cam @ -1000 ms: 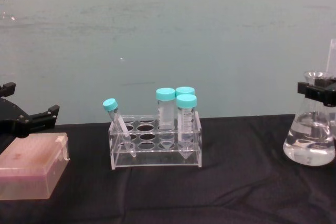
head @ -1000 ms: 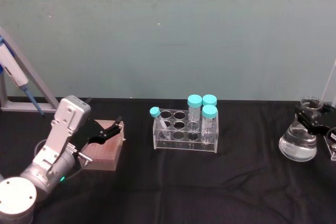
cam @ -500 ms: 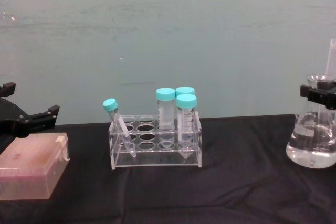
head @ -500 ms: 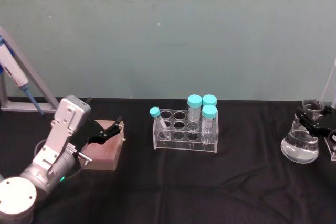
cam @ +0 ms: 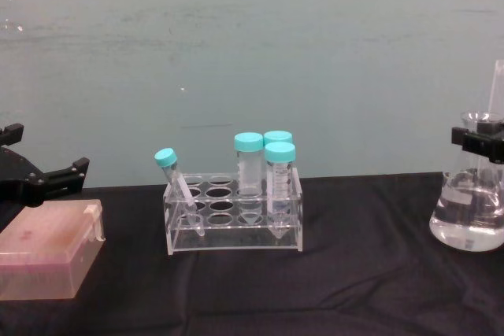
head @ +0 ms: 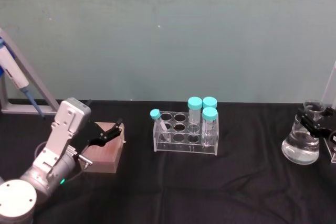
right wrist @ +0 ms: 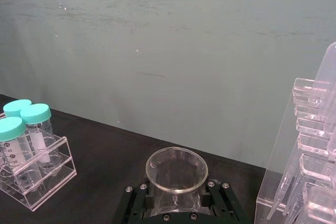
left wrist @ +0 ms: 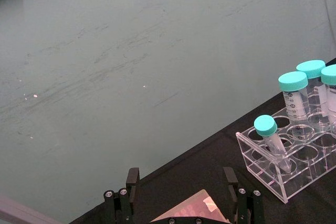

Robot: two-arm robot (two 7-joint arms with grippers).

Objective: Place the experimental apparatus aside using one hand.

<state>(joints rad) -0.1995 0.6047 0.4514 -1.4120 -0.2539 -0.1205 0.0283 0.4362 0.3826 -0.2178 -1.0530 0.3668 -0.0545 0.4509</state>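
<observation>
Head view has my right fingers (head: 315, 119) at the far right of the black counter (head: 210, 182), closed around the neck of the conical flask (head: 300, 148). The flask holds clear liquid in its wide base and stands upright, its bottom on or just above the cloth; I cannot tell which. From my right wrist, I look straight down on its round open mouth (right wrist: 176, 169), with my black fingers pressed to the glass on both sides. Just beside the flask, toward the counter's right edge, rises a clear acrylic stand (right wrist: 310, 156) with long tubes.

Near the middle of the counter sits a clear tube rack (head: 185, 135). Three teal-capped tubes (cam: 268, 171) stand upright at its right end, and a smaller teal-capped tube (cam: 175, 182) leans tilted at its left end.

My left fingers (head: 110, 131) are spread open at the left side, hovering over a pinkish box (cam: 47, 257) without touching it. Behind my left arm, a pipette (head: 18, 85) hangs on a slanted stand.
</observation>
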